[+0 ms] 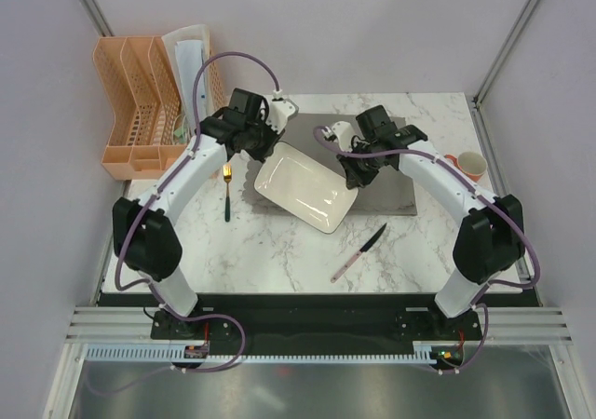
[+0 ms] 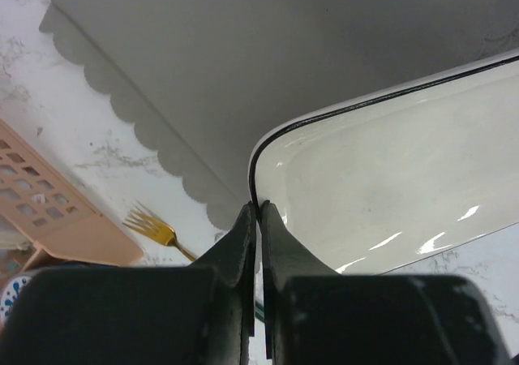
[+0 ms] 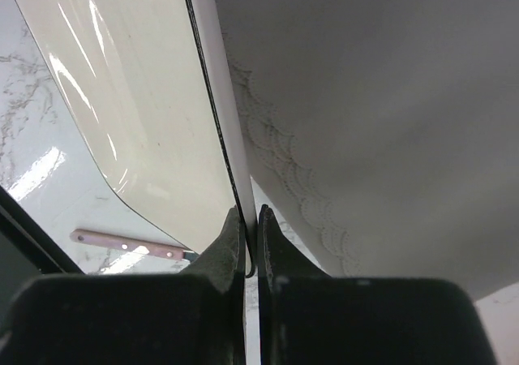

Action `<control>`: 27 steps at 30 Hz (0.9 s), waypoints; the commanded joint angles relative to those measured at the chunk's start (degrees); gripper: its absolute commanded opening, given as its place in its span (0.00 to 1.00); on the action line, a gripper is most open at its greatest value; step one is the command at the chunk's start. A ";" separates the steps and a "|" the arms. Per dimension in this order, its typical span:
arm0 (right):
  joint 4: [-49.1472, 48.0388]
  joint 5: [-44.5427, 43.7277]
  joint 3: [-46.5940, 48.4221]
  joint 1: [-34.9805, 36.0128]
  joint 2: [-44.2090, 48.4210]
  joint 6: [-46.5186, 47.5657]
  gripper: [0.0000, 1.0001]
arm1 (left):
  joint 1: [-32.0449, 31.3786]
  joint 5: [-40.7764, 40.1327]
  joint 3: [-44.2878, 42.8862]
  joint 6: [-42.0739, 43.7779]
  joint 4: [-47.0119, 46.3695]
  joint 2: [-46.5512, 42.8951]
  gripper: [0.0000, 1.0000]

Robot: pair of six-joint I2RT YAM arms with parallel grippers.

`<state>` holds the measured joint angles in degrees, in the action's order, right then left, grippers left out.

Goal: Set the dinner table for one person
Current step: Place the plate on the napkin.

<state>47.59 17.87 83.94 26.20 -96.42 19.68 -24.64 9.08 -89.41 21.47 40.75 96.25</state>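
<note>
A white rectangular plate with a thin black rim is held between both grippers, partly over the grey scallop-edged placemat on the white marble dinner table. My left gripper is shut on the plate's far-left corner rim. My right gripper is shut on the plate's right edge. The plate looks lifted and tilted. A gold fork with a dark handle lies left of the plate. A knife with a pink handle lies in front.
A peach plastic rack stands at the far left with a patterned dish in it. A cup with an orange handle stands at the right edge. The placemat fills the left wrist view's upper half, and also shows in the right wrist view.
</note>
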 commanded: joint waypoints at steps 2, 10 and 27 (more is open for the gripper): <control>-6.55 -5.56 7.19 -4.48 -0.96 -4.12 0.00 | -2.51 4.54 -4.80 -2.66 2.75 4.72 0.02; -6.20 -10.75 14.57 -10.28 -7.46 -6.32 0.00 | -2.87 2.96 -15.52 -2.93 3.89 14.40 0.02; -7.69 -9.69 16.18 -12.48 -21.44 -3.86 0.00 | -3.22 5.86 -22.92 -1.79 5.92 23.46 0.02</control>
<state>41.89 8.29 101.84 13.02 -117.45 15.00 -27.62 12.88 -111.15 19.79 46.68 119.66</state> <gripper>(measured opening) 0.033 0.020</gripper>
